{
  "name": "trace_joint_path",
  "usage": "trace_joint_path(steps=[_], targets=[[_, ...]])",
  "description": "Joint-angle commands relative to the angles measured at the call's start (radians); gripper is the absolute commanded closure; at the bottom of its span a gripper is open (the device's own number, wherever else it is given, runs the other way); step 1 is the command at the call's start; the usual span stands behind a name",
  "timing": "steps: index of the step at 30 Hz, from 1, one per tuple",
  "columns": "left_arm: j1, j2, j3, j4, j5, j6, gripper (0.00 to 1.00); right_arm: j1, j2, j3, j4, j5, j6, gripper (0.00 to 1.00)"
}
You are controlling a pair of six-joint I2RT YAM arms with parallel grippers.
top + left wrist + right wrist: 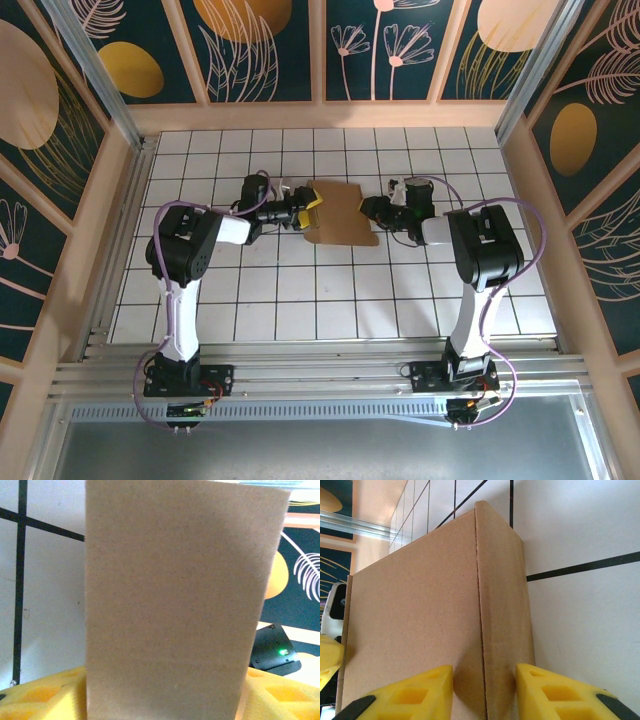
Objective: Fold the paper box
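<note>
The paper box [342, 212], plain brown cardboard and partly folded, lies on the white tiled floor between the two arms. My left gripper [309, 211] is at its left end. In the left wrist view an upright brown panel [175, 605] spans the gap between the yellow fingers [40, 700], and both of its side edges meet them. My right gripper [372, 210] is at the box's right end. There its yellow fingers [415, 695] sit one on each side of a folded corner edge [481, 605], pressed on the two faces.
The white tiled floor [330, 300] is bare in front of the box. Wooden walls with dark flower panels [270, 50] close the table at the back and sides. The arm bases stand on a metal rail [320, 375] at the near edge.
</note>
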Motion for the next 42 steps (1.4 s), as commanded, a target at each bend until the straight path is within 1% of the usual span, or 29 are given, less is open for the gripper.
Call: trace_joint_path(steps=[1,4,9,12,16,18,21,23,25,26,28,31,33,34,35,36,37,38,40,42], targets=[[-0.026,-0.004,0.066,-0.101,-0.012,0.043,0.33,0.016,-0.006,-0.036,-0.055,0.001,0.015,0.63],[-0.028,-0.008,0.082,-0.120,-0.019,0.047,0.35,0.016,-0.015,-0.035,-0.067,0.003,0.009,0.63],[-0.028,-0.001,0.135,-0.286,-0.069,0.130,0.43,0.017,-0.034,-0.033,-0.083,0.010,-0.004,0.61],[-0.028,-0.010,0.144,-0.332,-0.094,0.167,0.46,0.016,-0.063,-0.039,-0.086,0.020,-0.010,0.58],[-0.028,-0.027,0.143,-0.325,-0.083,0.160,0.47,0.010,-0.158,-0.055,-0.116,0.077,-0.044,0.48],[-0.028,-0.037,0.141,-0.323,-0.082,0.151,0.47,0.003,-0.244,-0.077,-0.132,0.143,-0.074,0.40],[-0.028,-0.056,0.130,-0.298,-0.077,0.119,0.47,0.011,-0.413,-0.133,-0.120,0.259,-0.165,0.30],[-0.029,-0.073,0.106,-0.239,-0.067,0.061,0.47,0.032,-0.529,-0.165,-0.112,0.330,-0.269,0.26],[-0.028,-0.097,0.065,-0.153,-0.062,-0.024,0.47,0.082,-0.630,-0.197,-0.098,0.399,-0.413,0.23],[-0.028,-0.108,0.043,-0.113,-0.062,-0.068,0.47,0.104,-0.668,-0.214,-0.087,0.426,-0.478,0.22],[-0.028,-0.134,-0.009,-0.021,-0.060,-0.166,0.47,0.146,-0.742,-0.254,-0.042,0.468,-0.590,0.16],[-0.029,-0.171,-0.055,0.088,-0.054,-0.293,0.47,0.168,-0.821,-0.310,0.025,0.408,-0.777,0.15],[-0.028,-0.197,-0.067,0.112,-0.059,-0.349,0.47,0.172,-0.872,-0.359,0.074,0.319,-0.929,0.15],[-0.028,-0.208,-0.070,0.113,-0.064,-0.372,0.46,0.177,-0.898,-0.392,0.102,0.257,-1.037,0.15],[-0.028,-0.220,-0.072,0.110,-0.071,-0.391,0.46,0.190,-0.921,-0.419,0.115,0.206,-1.152,0.13],[-0.028,-0.231,-0.077,0.109,-0.086,-0.417,0.46,0.214,-0.948,-0.450,0.115,0.168,-1.296,0.08],[-0.028,-0.241,-0.085,0.114,-0.100,-0.445,0.46,0.246,-0.967,-0.478,0.117,0.174,-1.428,0.03],[-0.028,-0.248,-0.091,0.123,-0.111,-0.472,0.46,0.270,-0.972,-0.487,0.119,0.212,-1.493,0.01],[-0.028,-0.255,-0.096,0.145,-0.128,-0.518,0.46,0.298,-0.953,-0.458,0.082,0.305,-1.595,0.01],[-0.028,-0.256,-0.088,0.146,-0.130,-0.531,0.46,0.326,-0.928,-0.430,0.061,0.393,-1.722,0.01]])
